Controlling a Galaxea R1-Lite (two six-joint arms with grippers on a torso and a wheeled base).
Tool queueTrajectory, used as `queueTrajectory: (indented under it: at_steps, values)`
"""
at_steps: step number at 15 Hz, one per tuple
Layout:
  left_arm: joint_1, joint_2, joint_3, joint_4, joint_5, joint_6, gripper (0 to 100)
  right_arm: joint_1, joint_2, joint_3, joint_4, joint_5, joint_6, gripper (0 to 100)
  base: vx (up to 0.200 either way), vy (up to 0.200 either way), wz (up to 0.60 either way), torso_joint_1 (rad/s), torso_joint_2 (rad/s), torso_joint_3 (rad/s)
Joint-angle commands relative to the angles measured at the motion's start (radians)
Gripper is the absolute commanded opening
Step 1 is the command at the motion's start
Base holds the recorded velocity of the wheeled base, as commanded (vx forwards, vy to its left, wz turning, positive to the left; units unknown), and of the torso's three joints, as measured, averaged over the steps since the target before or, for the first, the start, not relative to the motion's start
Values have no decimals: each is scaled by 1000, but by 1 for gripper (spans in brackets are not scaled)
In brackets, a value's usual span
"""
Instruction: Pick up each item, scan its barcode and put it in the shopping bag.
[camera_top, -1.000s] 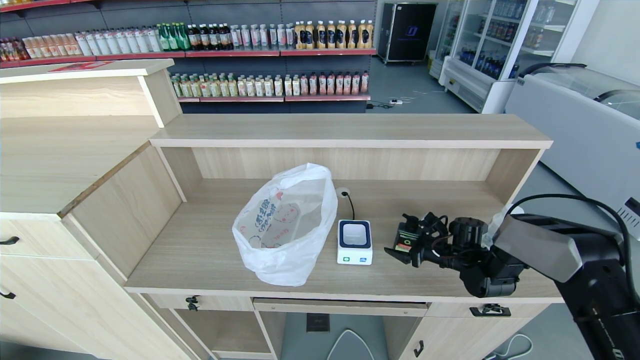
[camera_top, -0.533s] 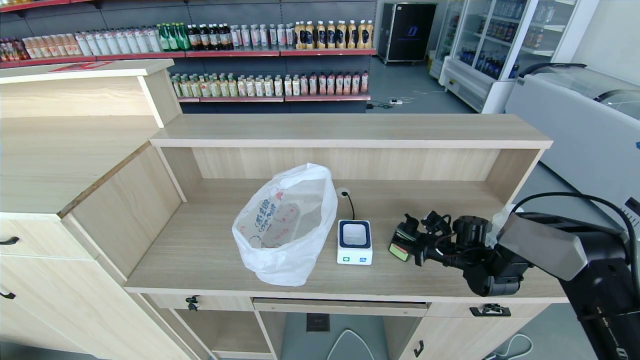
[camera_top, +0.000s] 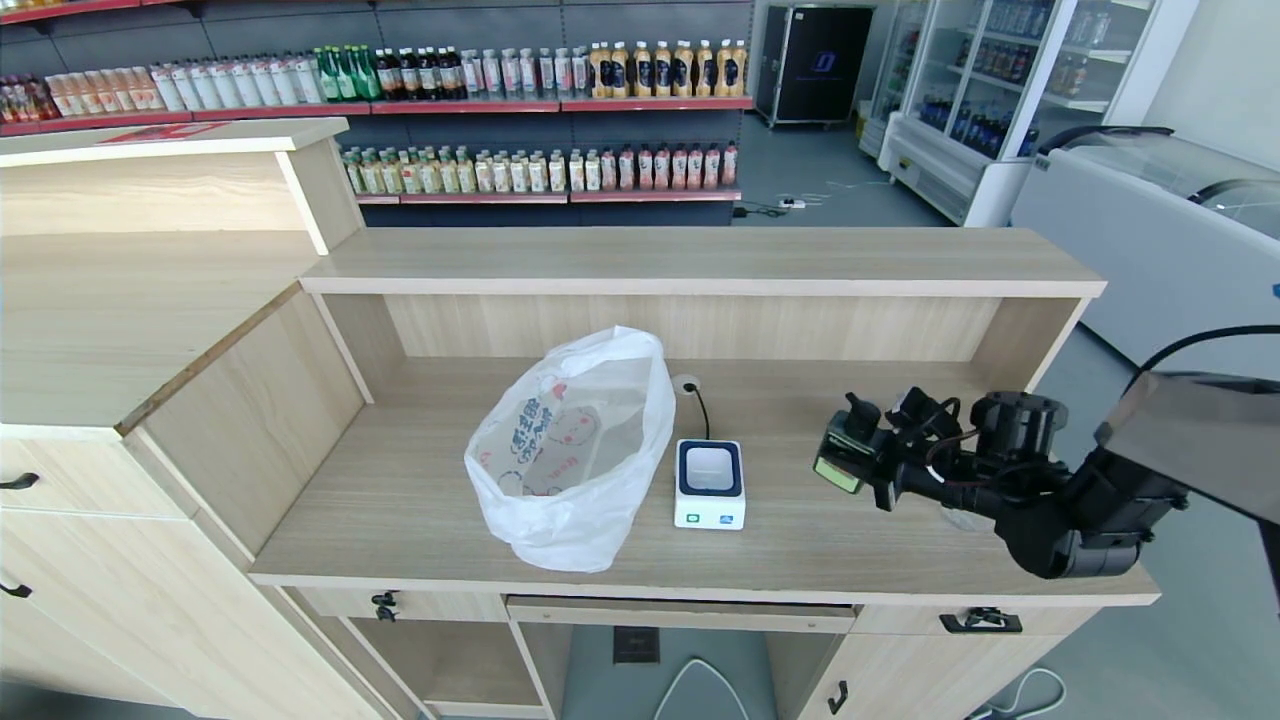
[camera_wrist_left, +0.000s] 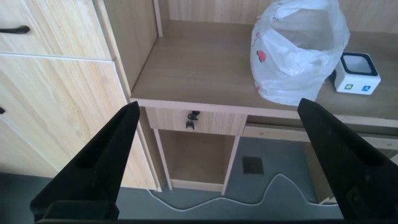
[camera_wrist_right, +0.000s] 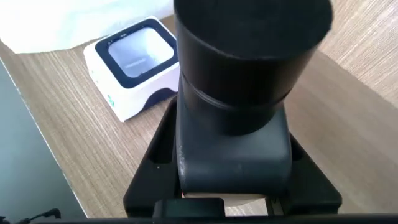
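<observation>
- While the right claw (camera_top: 848, 450), right of centre, is clamped on a small green-faced package (camera_top: 838, 468), the package hangs near the barcode scanner (camera_top: 709, 483), apparently for scanning.
- The shopping bag (camera_top: 570, 450) stands open beside the scanner, centre frame.
- Left claw (camera_wrist_left: 219, 109): spread apart, empty.

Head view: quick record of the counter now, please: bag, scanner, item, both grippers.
scanner: on the counter, window up, nothing over it
shopping bag: open-mouthed, on the counter, left of the scanner
item: dark, green label, held right of the scanner
right gripper: shut on the item
left gripper: open, empty, out in front of the counter
</observation>
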Motion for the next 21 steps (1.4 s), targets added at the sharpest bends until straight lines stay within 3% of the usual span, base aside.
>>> queueTrajectory:
  at_steps: [1,5,7,9,10,13,14,16,21]
  values:
    - [0,0,0,0,1,0,100,-2,-396,186,5,-8,-175,0,0,0,0,0,0,0]
    - [0,0,0,0,1,0,100,-5,-663,232,55,-17,-697,0,0,0,0,0,0,0]
    - [0,0,0,-1,1,0,100,-6,-783,349,51,-17,-796,0,0,0,0,0,0,0]
    - [0,0,0,-1,1,0,100,-3,-913,422,47,3,-996,0,0,0,0,0,0,0]
    - [0,0,0,-1,1,0,100,6,-1014,433,36,52,-1163,0,0,0,0,0,0,0]
    - [0,0,0,0,1,0,100,28,-1140,481,16,157,-1416,0,0,0,0,0,0,0]
    - [0,0,0,-1,1,0,100,78,-1192,528,-34,176,-1536,0,0,0,0,0,0,0]
    - [0,0,0,-1,1,0,100,137,-1267,574,-44,180,-1637,0,0,0,0,0,0,0]
    - [0,0,0,0,-1,0,100,351,-1234,574,128,170,-1849,0,0,0,0,0,0,0]
